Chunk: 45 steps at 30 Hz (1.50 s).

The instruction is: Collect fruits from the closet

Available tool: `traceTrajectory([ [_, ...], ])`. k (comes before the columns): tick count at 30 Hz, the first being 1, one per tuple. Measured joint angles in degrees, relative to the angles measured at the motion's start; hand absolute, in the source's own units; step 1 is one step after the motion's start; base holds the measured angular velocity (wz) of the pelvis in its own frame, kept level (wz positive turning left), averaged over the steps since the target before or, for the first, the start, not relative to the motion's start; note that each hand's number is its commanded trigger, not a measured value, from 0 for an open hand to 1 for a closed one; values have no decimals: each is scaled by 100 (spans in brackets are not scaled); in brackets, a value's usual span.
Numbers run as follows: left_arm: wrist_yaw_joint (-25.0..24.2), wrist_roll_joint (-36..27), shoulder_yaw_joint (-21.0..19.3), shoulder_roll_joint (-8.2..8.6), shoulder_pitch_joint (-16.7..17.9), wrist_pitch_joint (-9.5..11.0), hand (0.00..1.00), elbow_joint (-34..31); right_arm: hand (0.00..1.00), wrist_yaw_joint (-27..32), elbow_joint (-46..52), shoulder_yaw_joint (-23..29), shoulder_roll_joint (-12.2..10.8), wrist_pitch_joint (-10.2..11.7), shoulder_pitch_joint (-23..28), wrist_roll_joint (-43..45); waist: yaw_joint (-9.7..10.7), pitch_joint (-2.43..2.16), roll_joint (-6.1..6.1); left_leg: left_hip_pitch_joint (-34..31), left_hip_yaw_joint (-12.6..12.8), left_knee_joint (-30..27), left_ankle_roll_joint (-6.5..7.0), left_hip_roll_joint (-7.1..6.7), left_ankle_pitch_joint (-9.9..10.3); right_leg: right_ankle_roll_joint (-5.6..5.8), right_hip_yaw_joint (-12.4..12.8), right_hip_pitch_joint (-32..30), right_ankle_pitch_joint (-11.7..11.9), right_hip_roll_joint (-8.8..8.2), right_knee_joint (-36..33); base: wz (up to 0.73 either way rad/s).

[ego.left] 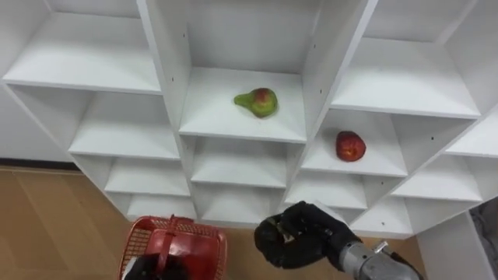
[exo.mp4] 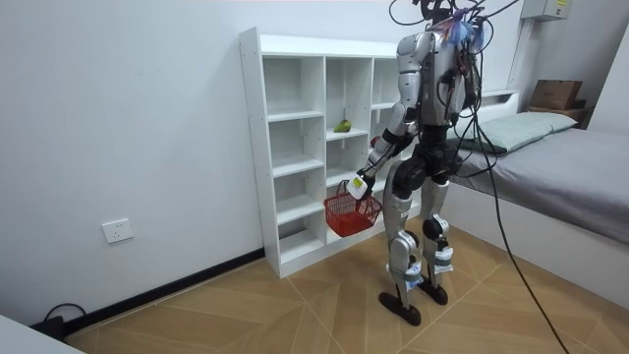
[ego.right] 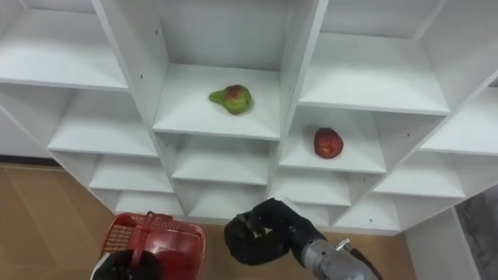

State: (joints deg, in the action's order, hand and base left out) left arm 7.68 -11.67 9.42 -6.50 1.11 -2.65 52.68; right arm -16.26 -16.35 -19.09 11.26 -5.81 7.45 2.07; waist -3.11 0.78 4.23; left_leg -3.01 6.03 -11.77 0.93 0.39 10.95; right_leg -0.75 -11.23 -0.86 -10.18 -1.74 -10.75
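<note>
While the robot stands upright on the wooden floor (ego.left: 54, 225) facing the white closet (ego.left: 163, 85), two fruits lie on its shelves. A green pear (ego.left: 257, 101) with a red blush rests on its side in the middle column. A red apple (ego.left: 350, 145) sits one shelf lower in the column to the right, well apart from the pear. The right robot hand (ego.left: 299, 235) hangs in front of the lower shelves, below both fruits, clenched and holding nothing. The left robot hand (ego.left: 156, 270) is low on the left, grasping the handle of a red mesh basket (ego.left: 204, 249) that hangs from it near the bottom shelves. In the room view a bed (exo.mp4: 570, 167) stands behind the robot.
</note>
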Motion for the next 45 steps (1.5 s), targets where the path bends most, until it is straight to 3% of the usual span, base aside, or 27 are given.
traceTrajectory([
  [4,-120,-12,123,124,-165,-83,100,-41,100,261,-731,-19,-161,-9,-295,396,-12,-21,-42,-185,-96,-84,6,-13,-4,-3,-62,-117,2,-12,-9,13],
  [10,-444,-2,488,146,-477,-68,100,-62,100,613,-1504,-273,-258,6,-749,616,-43,-28,-98,-380,-132,-194,5,-7,-5,-15,-105,-252,10,-19,-17,3],
  [15,-758,-1,788,168,-509,-17,100,-62,100,811,-1809,-485,-336,31,-887,859,-42,-33,-148,-516,-152,-237,6,-8,-5,-17,-165,-350,12,-15,-32,4],
  [20,-1012,-2,890,178,-542,16,100,-62,100,936,-2269,-492,-453,35,-1189,901,-43,28,-250,-603,-152,-296,7,-6,-6,-18,-169,-424,12,-21,-77,4],
  [31,-1416,4,1337,124,-735,18,100,145,100,1279,-2882,-683,-473,109,-1686,728,-50,27,-317,-887,-219,-400,29,-8,-25,-28,-298,-674,18,-46,-186,3],
  [39,-1612,6,1354,99,-820,23,100,141,100,1542,-3187,-726,-495,225,-1877,703,-70,33,-325,-1049,-229,-437,47,-17,-39,-26,-334,-822,19,-70,-198,1],
  [45,-1736,19,1656,37,-972,59,100,138,100,1544,-3667,-859,-523,226,-2159,789,-66,100,-437,-1142,-253,-469,47,-16,-39,-26,-378,-883,20,-75,-199,2],
])
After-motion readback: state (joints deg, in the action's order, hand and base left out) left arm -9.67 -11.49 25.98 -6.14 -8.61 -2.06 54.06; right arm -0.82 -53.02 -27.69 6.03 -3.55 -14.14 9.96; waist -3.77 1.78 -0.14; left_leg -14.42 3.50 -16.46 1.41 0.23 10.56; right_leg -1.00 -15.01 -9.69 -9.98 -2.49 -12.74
